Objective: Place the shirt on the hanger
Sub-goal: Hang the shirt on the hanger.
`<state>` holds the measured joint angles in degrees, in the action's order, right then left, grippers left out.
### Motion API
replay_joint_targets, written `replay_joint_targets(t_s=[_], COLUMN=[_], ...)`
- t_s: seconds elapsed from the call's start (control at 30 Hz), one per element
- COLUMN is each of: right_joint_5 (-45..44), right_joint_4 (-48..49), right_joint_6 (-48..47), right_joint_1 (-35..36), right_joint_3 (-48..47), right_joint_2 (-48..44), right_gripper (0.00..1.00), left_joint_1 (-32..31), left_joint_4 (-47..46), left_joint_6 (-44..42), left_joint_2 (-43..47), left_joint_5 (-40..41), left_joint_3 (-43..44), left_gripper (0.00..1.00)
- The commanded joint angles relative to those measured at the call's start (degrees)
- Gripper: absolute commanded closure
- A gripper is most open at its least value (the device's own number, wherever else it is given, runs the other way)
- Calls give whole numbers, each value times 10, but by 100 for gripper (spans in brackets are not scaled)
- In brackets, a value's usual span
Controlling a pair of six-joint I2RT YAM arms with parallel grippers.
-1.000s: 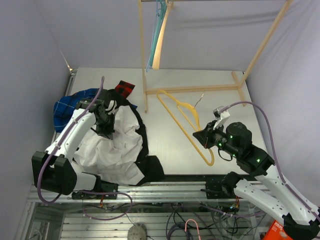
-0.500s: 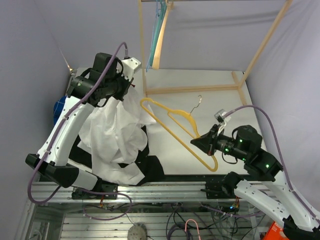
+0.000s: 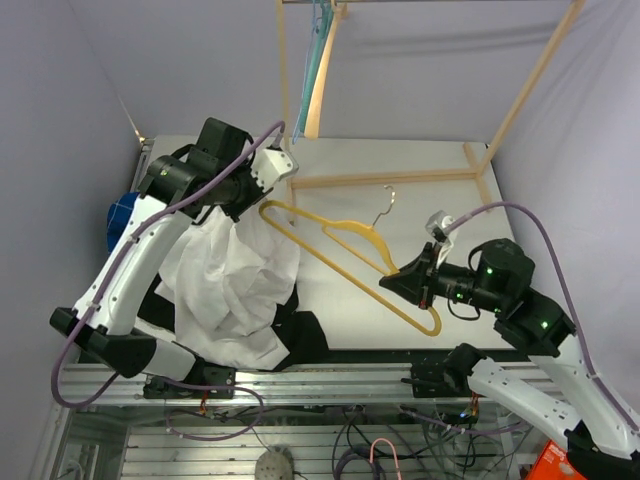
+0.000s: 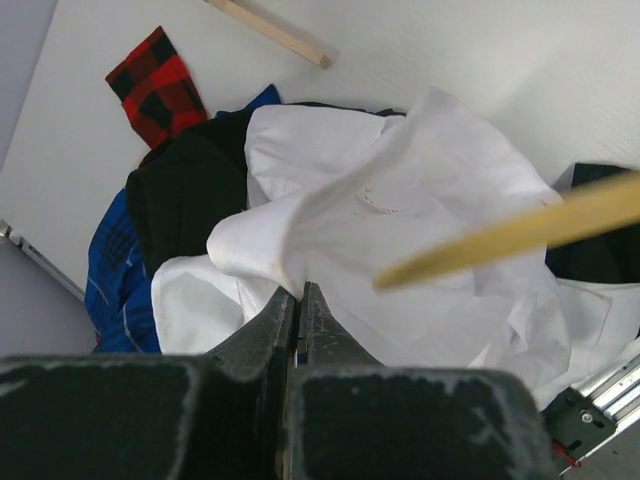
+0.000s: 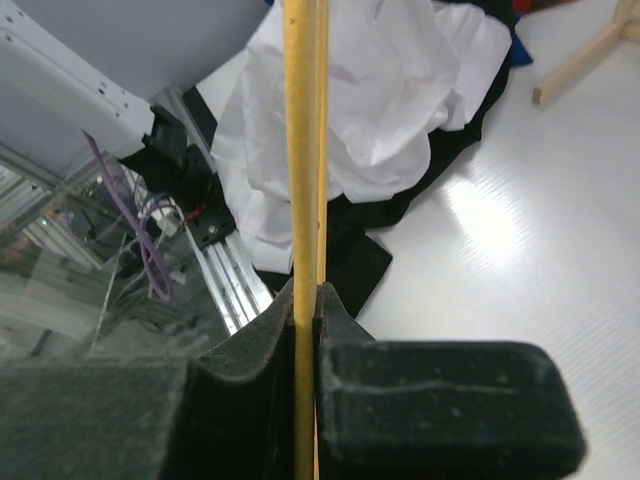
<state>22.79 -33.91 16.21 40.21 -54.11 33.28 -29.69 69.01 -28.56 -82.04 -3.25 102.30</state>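
Fixed high behind the two arms, the top camera looks steeply down over the white table [image 3: 450, 200], with the arm bases at its bottom edge and the pale wooden rack [image 3: 400, 178] on the far side. The left wrist camera sights along its own dark left gripper [image 4: 300, 295], close above the large white shirt [image 4: 400, 200] heaped at the table's left. The right wrist camera looks along the right gripper [image 5: 308, 300] and the thin yellow hanger [image 5: 303, 150], facing left toward the same heap from farther off. Shirt and hanger appear in all three views.
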Motion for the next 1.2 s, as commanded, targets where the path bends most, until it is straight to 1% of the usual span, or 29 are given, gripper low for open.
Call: replay_joint_targets(t_s=[0.0, 0.13, 0.27, 0.37, 0.53, 0.6, 0.77, 0.9, 1.0, 1.1, 1.17], right_joint_5=[41, 51, 45, 50, 55, 67, 92, 66, 42, 71, 90], right_joint_4=[8, 15, 55, 79, 153, 181, 247, 244, 236, 254, 256], right_joint_6=[-19, -15, -6, -9, -13, -14, -1, -11, -19, -11, -9], right_joint_1=[1, 2, 2, 2, 2, 2, 5, 23, 40, 43, 51], right_joint_3=[-2, 4, 28, 36, 52, 56, 81, 90, 94, 100, 94], right_joint_2=[22, 40, 39, 58, 95, 125, 176, 207, 205, 203, 219], right_gripper=[100, 100, 100, 100, 100, 100, 100, 100, 100, 100, 100], left_joint_1=[-5, -5, -5, -5, -5, -5, -7, -10, -12, -16, -24], left_joint_4=[27, 32, 43, 45, 74, 84, 84, 113, 136, 148, 140], left_joint_6=[-20, -19, -17, -16, -3, 0, 10, 29, 34, 39, 56], left_joint_2=[25, 29, 28, 29, 16, 11, 7, -15, -25, -22, -22], left_joint_5=[-3, -2, -12, -17, -66, -86, -93, -122, -142, -191, -207], left_joint_3=[26, 30, 30, 20, 41, 49, 69, 116, 132, 108, 97], left_gripper=[93, 93, 93, 93, 93, 93, 93, 93, 93, 93, 93])
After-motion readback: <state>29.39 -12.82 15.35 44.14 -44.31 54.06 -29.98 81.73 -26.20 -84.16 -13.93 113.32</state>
